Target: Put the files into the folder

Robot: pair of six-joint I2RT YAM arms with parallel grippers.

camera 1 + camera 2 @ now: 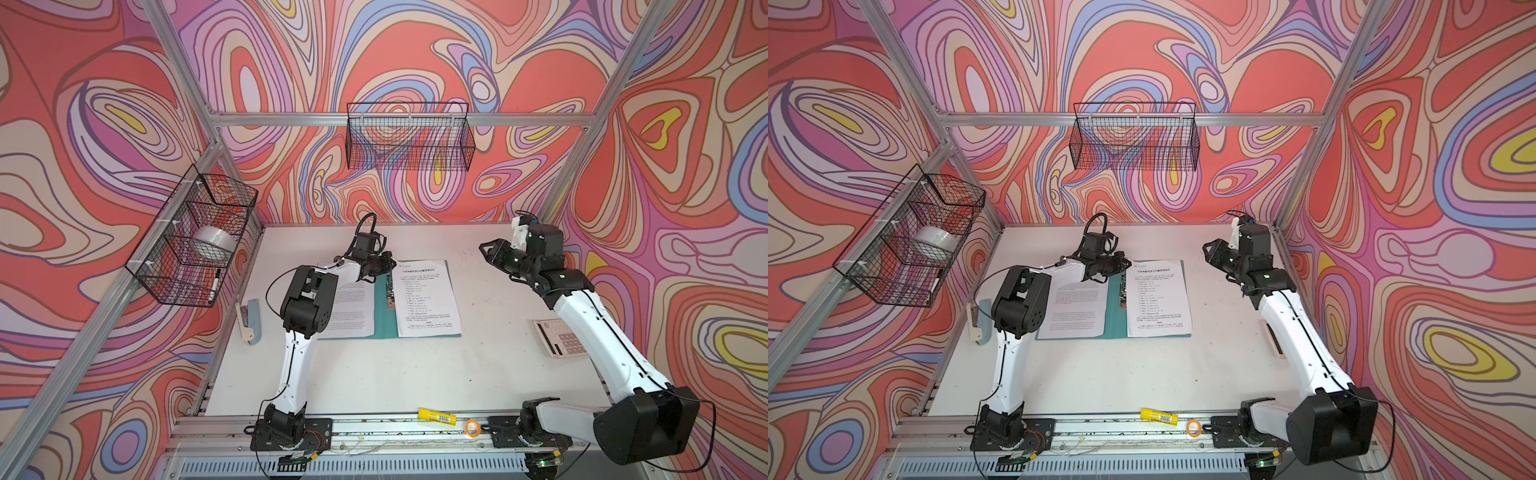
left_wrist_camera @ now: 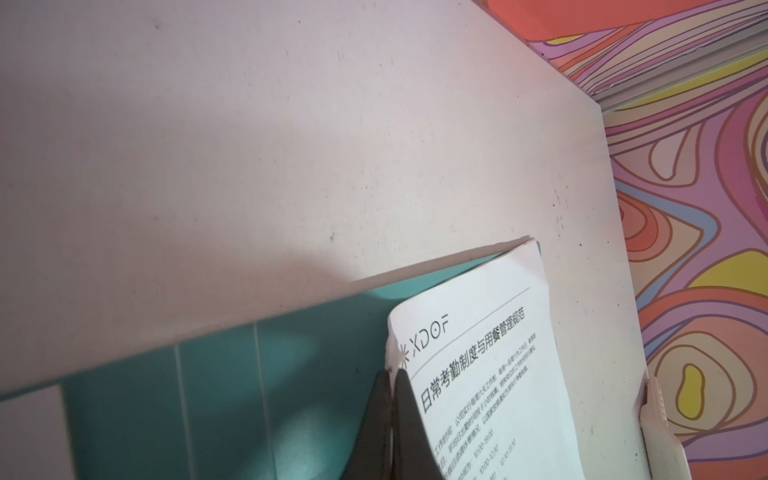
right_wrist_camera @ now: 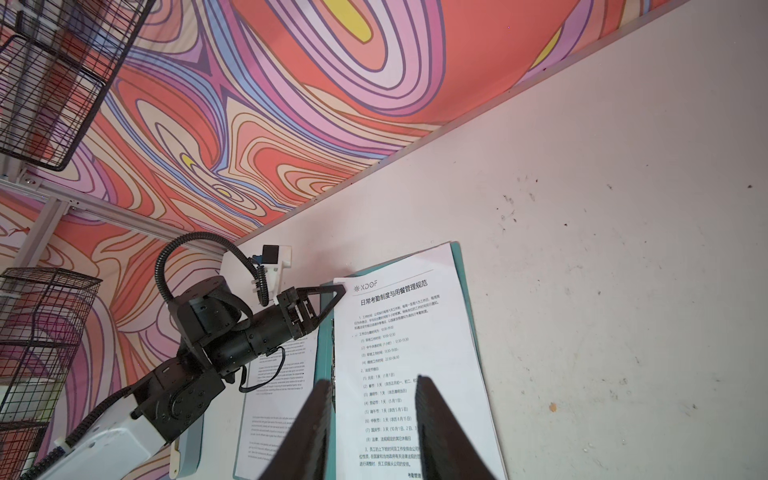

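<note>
In both top views a thin, flat teal-green folder (image 1: 383, 324) (image 1: 1115, 316) lies open on a white tabletop (image 1: 415, 374), with a small metal clip (image 1: 390, 293) along its spine. A white paper sheet of dense black print, the dense sheet (image 1: 353, 311) (image 1: 1077, 307), covers the flap on the view's left; a white headed sheet (image 1: 428, 299) (image 1: 1160, 299) with numbered lines covers the flap on the view's right. The left gripper (image 1: 392, 264) (image 1: 1126, 262) is closed at the headed sheet's far corner, just beside the spine. The right gripper (image 1: 485, 249) (image 1: 1207, 249) hangs above the table's far right part, apart from the folder, jaws partly spread and empty. A grey-blue stapler (image 1: 249, 322) lies left of the folder; a pink calculator (image 1: 557, 338) lies to the right, partly under the right arm.

In the left wrist view, the left gripper (image 2: 392, 374) has its two dark fingers (image 2: 409, 415) pressed together, pinching the curled corner edge of the headed sheet (image 2: 478, 374). The folder (image 2: 291, 374) shows beside the sheet, with bare tabletop (image 2: 249, 145) beyond.

In the right wrist view, the right gripper (image 3: 372, 379) has its two dark fingers (image 3: 316, 428) standing apart, holding nothing; the headed sheet (image 3: 407, 332) shows through the gap. The left gripper (image 3: 338, 291) meets that sheet's corner by the logo. The dense sheet (image 3: 274, 395) lies on the other flap, partly under the left arm.
</note>
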